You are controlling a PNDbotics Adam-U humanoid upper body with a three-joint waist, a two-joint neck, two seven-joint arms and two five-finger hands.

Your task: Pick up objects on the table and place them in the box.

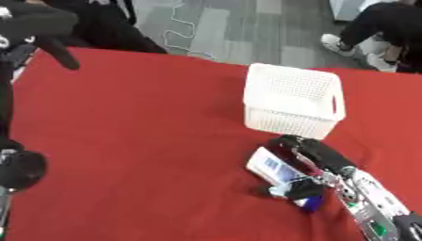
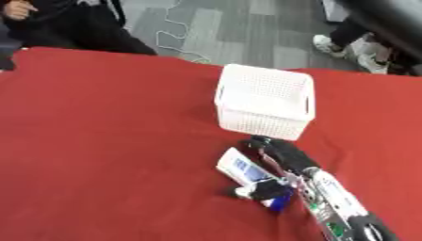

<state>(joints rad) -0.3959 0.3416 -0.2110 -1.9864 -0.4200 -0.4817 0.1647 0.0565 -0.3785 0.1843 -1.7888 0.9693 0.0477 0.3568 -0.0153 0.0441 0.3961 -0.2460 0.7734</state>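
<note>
In the left eye view, the robot's right hand (image 1: 309,155) is reaching in from the lower right and lying over a small white bottle with blue print (image 1: 272,167) and a blue cap, which is resting on the red-covered counter (image 1: 132,141) just in front of the white perforated plastic box (image 1: 293,99). The dark fingers are stretching toward the box's near wall while the thumb side is curling down by the bottle's lower end; whether they are clamping on it I cannot tell. A black part of the left arm (image 1: 20,169) is showing at the left edge, well apart from the box, and its hand is showing too.

In the right eye view, the bottle (image 2: 243,170) is lying tilted, one end pointing toward the box (image 2: 265,101) and its blue end away from it, partly under the hand (image 2: 284,153). It looks thick and rounded, likely a plastic bottle that would keep its shape. Pinching it across its narrow width near the middle seems the safest hold, since it is lying flush with the cloth.
</note>
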